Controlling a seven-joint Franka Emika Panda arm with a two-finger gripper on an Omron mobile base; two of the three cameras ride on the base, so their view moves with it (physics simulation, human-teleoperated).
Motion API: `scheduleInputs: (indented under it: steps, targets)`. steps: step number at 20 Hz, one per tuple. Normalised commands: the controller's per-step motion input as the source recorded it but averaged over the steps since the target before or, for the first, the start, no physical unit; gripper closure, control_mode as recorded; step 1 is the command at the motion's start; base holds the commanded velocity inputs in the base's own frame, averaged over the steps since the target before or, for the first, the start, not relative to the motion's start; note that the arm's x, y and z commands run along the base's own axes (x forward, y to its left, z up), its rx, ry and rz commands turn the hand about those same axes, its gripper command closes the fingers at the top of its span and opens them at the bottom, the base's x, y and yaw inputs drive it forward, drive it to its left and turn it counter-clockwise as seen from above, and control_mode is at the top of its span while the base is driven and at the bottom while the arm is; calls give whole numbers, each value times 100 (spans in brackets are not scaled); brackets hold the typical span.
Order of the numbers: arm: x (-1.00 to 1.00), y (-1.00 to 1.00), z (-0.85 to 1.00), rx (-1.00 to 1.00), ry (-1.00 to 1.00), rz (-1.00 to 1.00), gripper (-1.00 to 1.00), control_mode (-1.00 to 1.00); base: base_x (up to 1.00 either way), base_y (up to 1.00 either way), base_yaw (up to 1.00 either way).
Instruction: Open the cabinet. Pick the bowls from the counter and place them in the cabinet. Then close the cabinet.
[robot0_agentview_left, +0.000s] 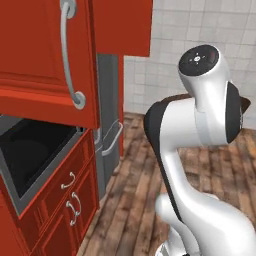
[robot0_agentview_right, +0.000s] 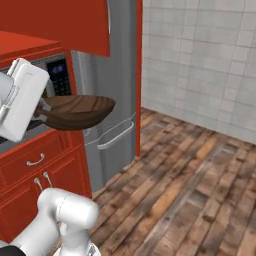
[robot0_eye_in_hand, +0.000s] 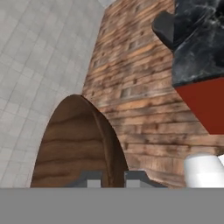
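Note:
My gripper is shut on the rim of the dark brown wood-grained bowl, one fingertip on each side of the wall. From the right base view the bowl is held out level in mid-air, to the right of the white hand, with the gripper at its left rim. A door of the red cabinet, with its long curved silver handle, stands out at the upper left. A corner of the black marble counter sits at the upper right of the hand view. The pale bowl is out of view.
A steel fridge stands past the red units, against the tiled wall. A dark microwave sits above red drawers. A microwave panel is behind the hand. Wooden floor lies open to the right.

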Motion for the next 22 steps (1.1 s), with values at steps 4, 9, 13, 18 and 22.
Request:
scheduleInputs:
  steps: [4, 9, 13, 18, 22]
  targets:
    - [0, 0, 0, 0, 0, 0, 100, 100, 11, -42, 76]
    - [0, 0, 0, 0, 0, 0, 100, 100, 26, -80, 59]
    - [0, 0, 0, 0, 0, 0, 100, 100, 89, -84, 38]
    - [0, 0, 0, 0, 0, 0, 100, 100, 100, -55, 28]
    - [0, 0, 0, 0, 0, 0, 100, 100, 89, -66, 23]
